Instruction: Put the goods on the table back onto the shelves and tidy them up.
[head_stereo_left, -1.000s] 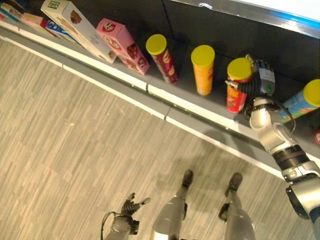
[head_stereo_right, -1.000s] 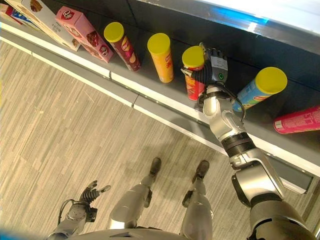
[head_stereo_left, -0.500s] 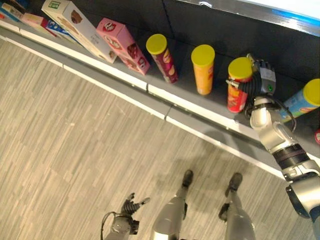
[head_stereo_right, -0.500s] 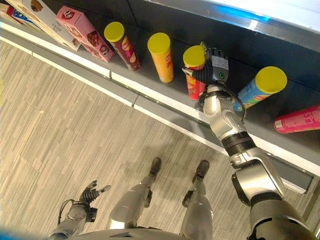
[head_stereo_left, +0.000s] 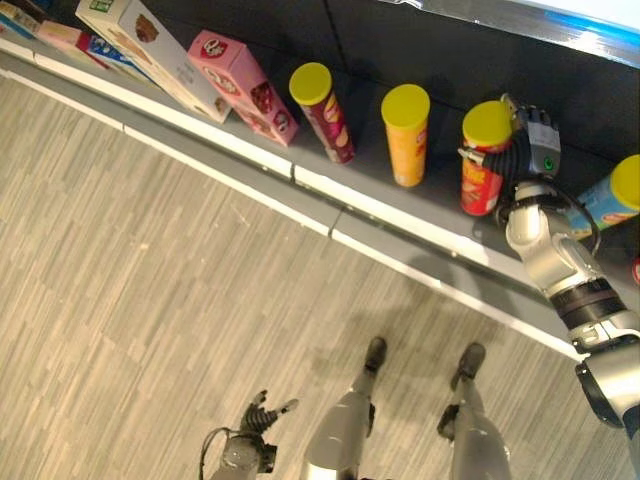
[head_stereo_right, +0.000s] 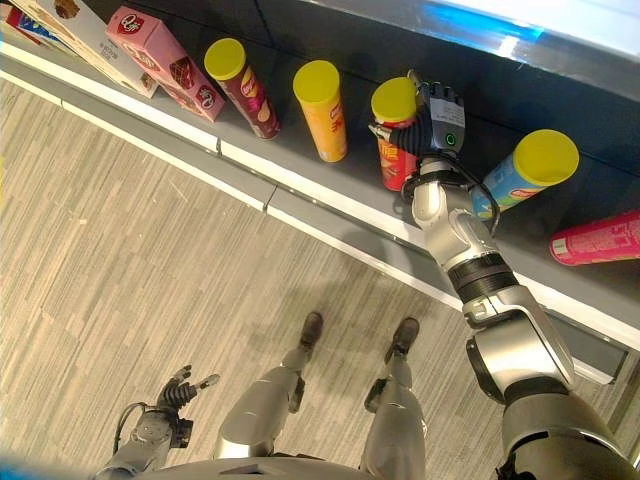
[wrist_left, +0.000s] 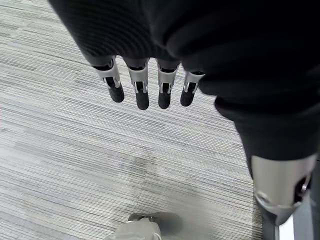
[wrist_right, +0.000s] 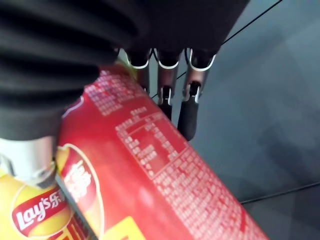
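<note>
Up at about two o'clock in the head views, the right hand (head_stereo_left: 530, 150) is wrapped around the red chip can (head_stereo_left: 482, 165), its fingers (wrist_right: 188, 107) curled round the tube's side and the thumb on the opposite side, as the right wrist view shows from close in. The can stands upright on the grey shelf (head_stereo_left: 400, 205) with its yellow lid up, and the hand's dark back faces the camera just at the can's three o'clock side.

Along the same shelf, between nine and ten o'clock from the held can, stands an orange chip can (head_stereo_left: 406, 138), then a maroon chip can (head_stereo_left: 322, 112), both yellow-lidded and well apart from each other. Further toward ten o'clock a pink box (head_stereo_left: 240, 85) leans against a white box (head_stereo_left: 150, 55), with more packets (head_stereo_left: 60, 35) beyond at the shelf's far end. At three o'clock from the right hand a blue chip can (head_stereo_right: 520, 180) stands tilted with its yellow lid up, and past it a pink chip can (head_stereo_right: 595, 240) stands upright.

Down at seven o'clock the left hand (head_stereo_left: 255, 415) hangs over the striped wood-pattern floor (head_stereo_left: 150, 300), its fingers (wrist_left: 142, 90) straight and relaxed, holding nothing.
</note>
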